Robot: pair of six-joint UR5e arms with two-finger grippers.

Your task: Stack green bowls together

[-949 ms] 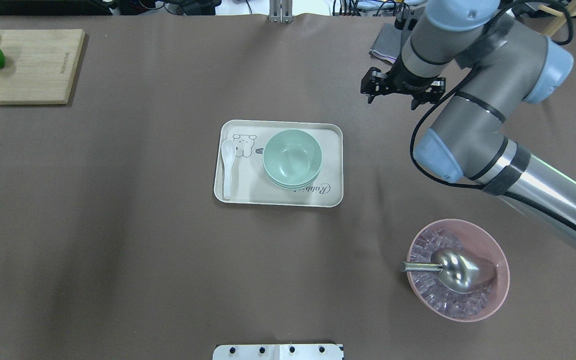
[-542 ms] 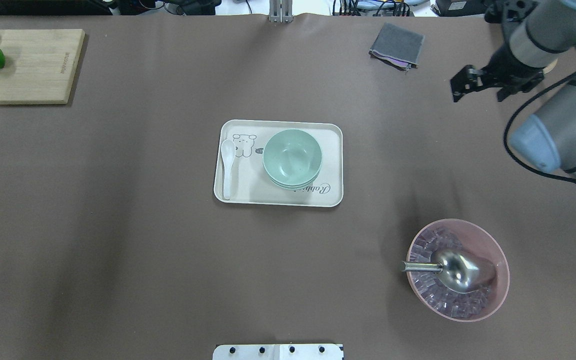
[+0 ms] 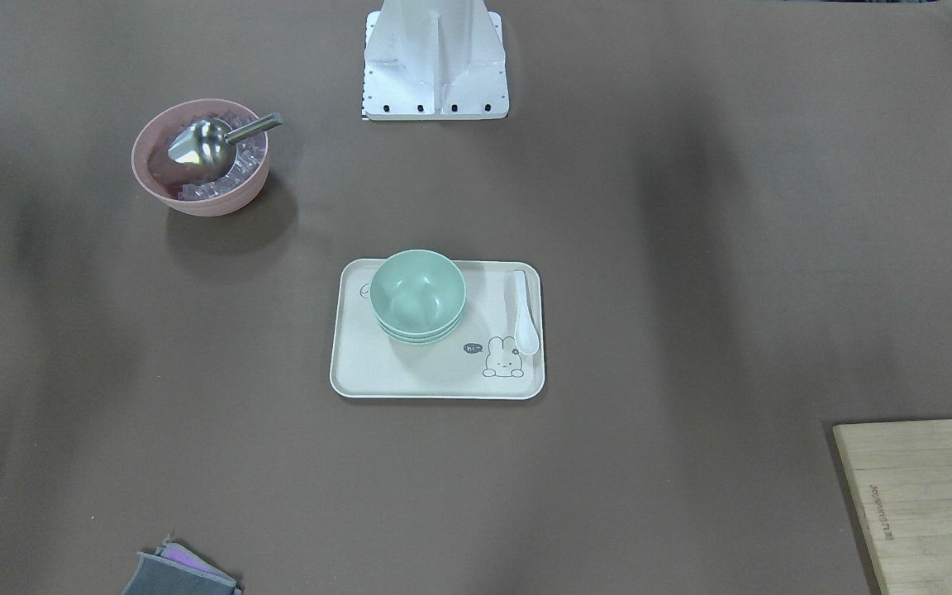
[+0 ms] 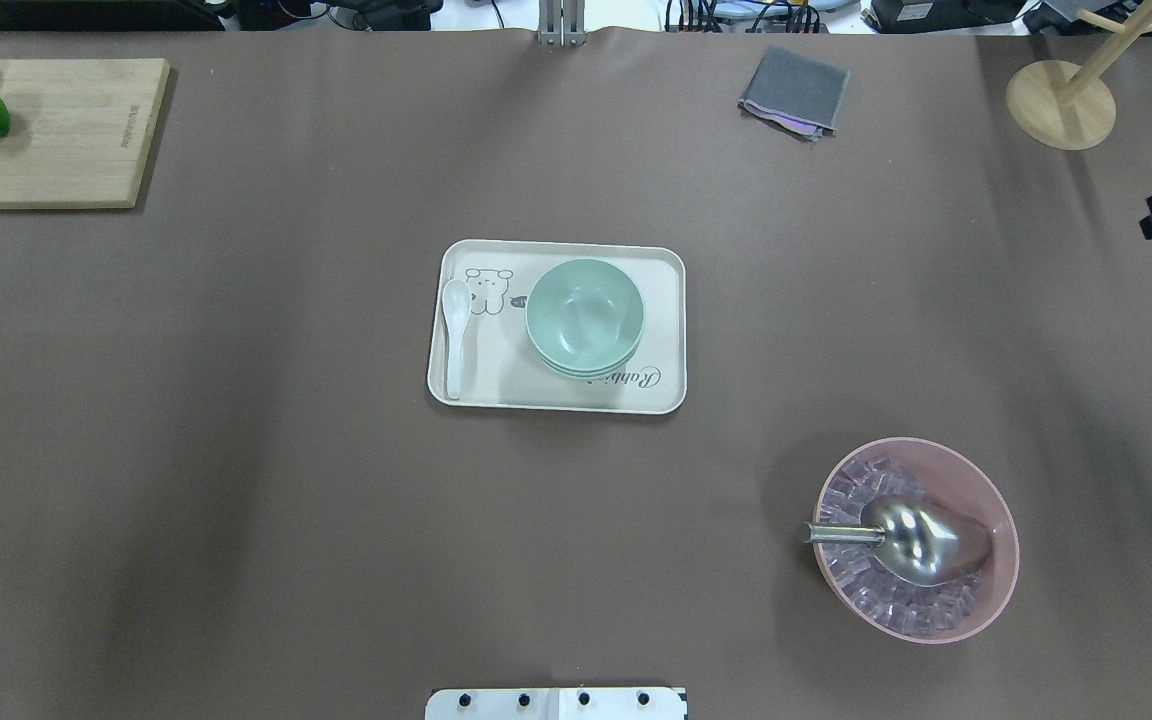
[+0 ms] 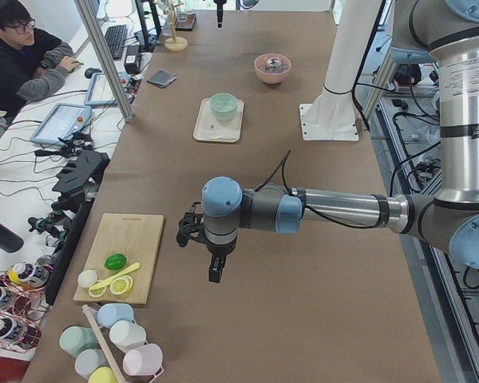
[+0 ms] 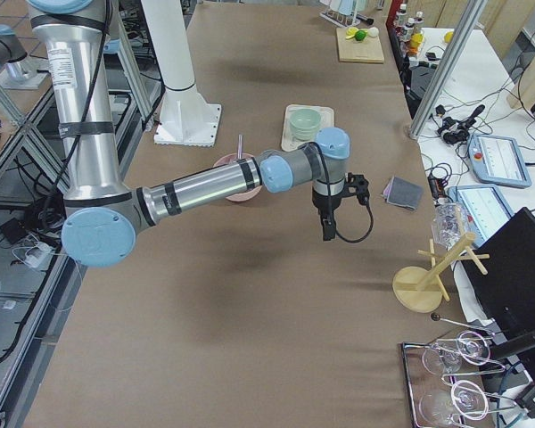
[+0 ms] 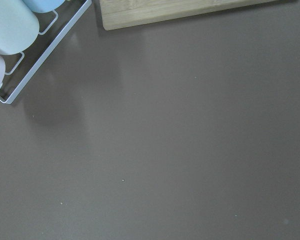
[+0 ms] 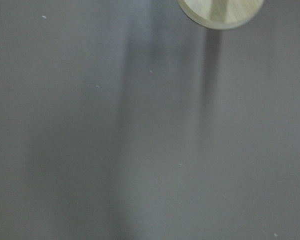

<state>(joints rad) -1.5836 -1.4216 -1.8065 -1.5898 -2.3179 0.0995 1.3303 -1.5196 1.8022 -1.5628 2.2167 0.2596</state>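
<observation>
The green bowls (image 4: 584, 312) sit nested in one stack on the tray (image 4: 506, 388) (a white spoon (image 4: 455, 335) lies beside). The left gripper (image 5: 215, 274) and the right gripper (image 6: 326, 232) hang well apart from it; how wide their fingers stand, I cannot tell.

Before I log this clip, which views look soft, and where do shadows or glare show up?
Right wrist view: soft and smeared, with long dark shadow streaks on the table running from the wooden stand base. Overhead view: sharp; bright glare on the metal scoop, broad faint shadow bands across the table. Front-facing view: the pink bowl throws a soft shadow toward the camera.
</observation>
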